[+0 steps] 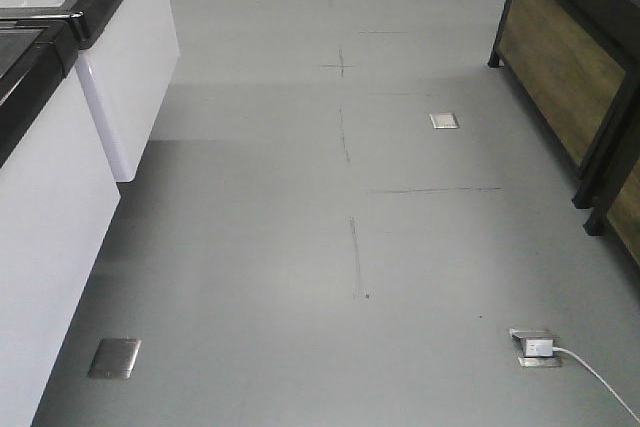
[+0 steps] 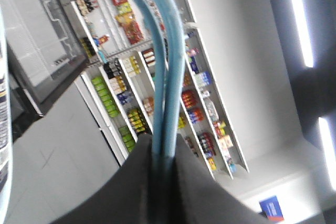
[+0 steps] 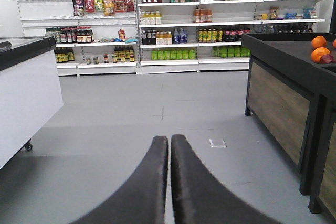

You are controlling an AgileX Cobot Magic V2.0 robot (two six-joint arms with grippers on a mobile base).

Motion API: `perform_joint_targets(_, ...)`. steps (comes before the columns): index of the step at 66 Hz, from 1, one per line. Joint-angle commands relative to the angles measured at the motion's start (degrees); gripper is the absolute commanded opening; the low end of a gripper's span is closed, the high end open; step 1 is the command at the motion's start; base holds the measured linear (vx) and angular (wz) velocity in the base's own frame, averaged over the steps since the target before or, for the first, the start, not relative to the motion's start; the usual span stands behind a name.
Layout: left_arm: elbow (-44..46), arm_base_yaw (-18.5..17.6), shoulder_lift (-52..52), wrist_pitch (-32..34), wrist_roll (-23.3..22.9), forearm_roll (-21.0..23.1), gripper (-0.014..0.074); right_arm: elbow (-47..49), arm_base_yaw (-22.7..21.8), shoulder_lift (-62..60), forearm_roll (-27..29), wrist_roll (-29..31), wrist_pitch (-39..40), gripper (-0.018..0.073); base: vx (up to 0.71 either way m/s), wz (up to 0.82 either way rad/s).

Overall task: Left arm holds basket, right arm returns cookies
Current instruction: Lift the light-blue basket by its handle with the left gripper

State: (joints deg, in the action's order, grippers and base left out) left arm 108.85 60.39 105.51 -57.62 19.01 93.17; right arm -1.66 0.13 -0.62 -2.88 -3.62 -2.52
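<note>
In the left wrist view my left gripper (image 2: 164, 139) is shut on the basket's two thin light blue loop handles (image 2: 170, 77), which run up and out of the top of the frame. A strip of the basket's light blue rim (image 2: 3, 192) shows at the left edge, with something white with dark marks beside it that I cannot identify. My right gripper (image 3: 170, 139) is shut with nothing between its fingers, held level above the grey floor and facing the store shelves. The cookies are out of view. Neither arm appears in the front view.
White chest freezers (image 1: 60, 207) line the left side. A dark wooden produce stand (image 1: 570, 77) with oranges (image 3: 318, 48) stands at the right. Stocked shelves (image 3: 178, 30) fill the far wall. A floor socket with a white cable (image 1: 535, 345) lies ahead right.
</note>
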Motion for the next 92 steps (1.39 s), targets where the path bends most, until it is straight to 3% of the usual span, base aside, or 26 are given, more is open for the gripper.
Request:
perform_joint_targets(1, 2.68, -4.79, -5.72, -2.82, 0.34, 8.8, -0.0008, -0.13, -0.25, -0.6, -0.18, 0.45, 4.03, -0.0008, 0.0, 0.0)
perform_joint_targets(10, 2.63, -13.6, -7.54, -7.34, 4.19, 8.65, -0.0008, -0.13, -0.25, -0.6, -0.18, 0.45, 4.03, -0.0008, 0.0, 0.0)
perform_joint_targets(26, -2.21, -30.15, -13.13, -7.69, 8.88, 7.05, -0.0007, -0.13, -0.25, -0.6, -0.18, 0.45, 4.03, -0.0008, 0.0, 0.0)
perform_joint_targets(36, -13.55, -39.96, -17.53, -7.97, 14.29, 7.02, -0.0007, -0.13, -0.25, -0.6, -0.18, 0.45, 4.03, -0.0008, 0.0, 0.0)
perform_joint_targets(43, -25.13, -47.35, -20.91, -7.98, 20.64, 8.95, -0.0006, -0.13, -0.25, -0.6, -0.18, 0.45, 4.08, -0.0008, 0.0, 0.0)
perform_joint_targets(54, -39.42, -58.15, -24.22, -2.52, 26.56, 8.95, -0.0006, -0.13, -0.25, -0.6, -0.18, 0.45, 4.08, -0.0008, 0.0, 0.0)
perform_joint_targets(64, -45.93, -67.21, -23.8, -0.9, 31.44, 8.95, -0.0006, -0.13, -0.25, -0.6, -0.18, 0.45, 4.03, -0.0008, 0.0, 0.0)
perform_joint_targets(77, -48.64, -76.01, -20.73, 0.63, 32.77, 8.95, -0.0006, -0.13, -0.25, -0.6, -0.18, 0.45, 4.03, -0.0008, 0.0, 0.0)
perform_joint_targets(92, -48.8, -82.99, -18.9, 4.3, 33.18, 8.95, -0.0006, -0.13, -0.25, -0.6, -0.18, 0.45, 4.03, -0.0008, 0.0, 0.0)
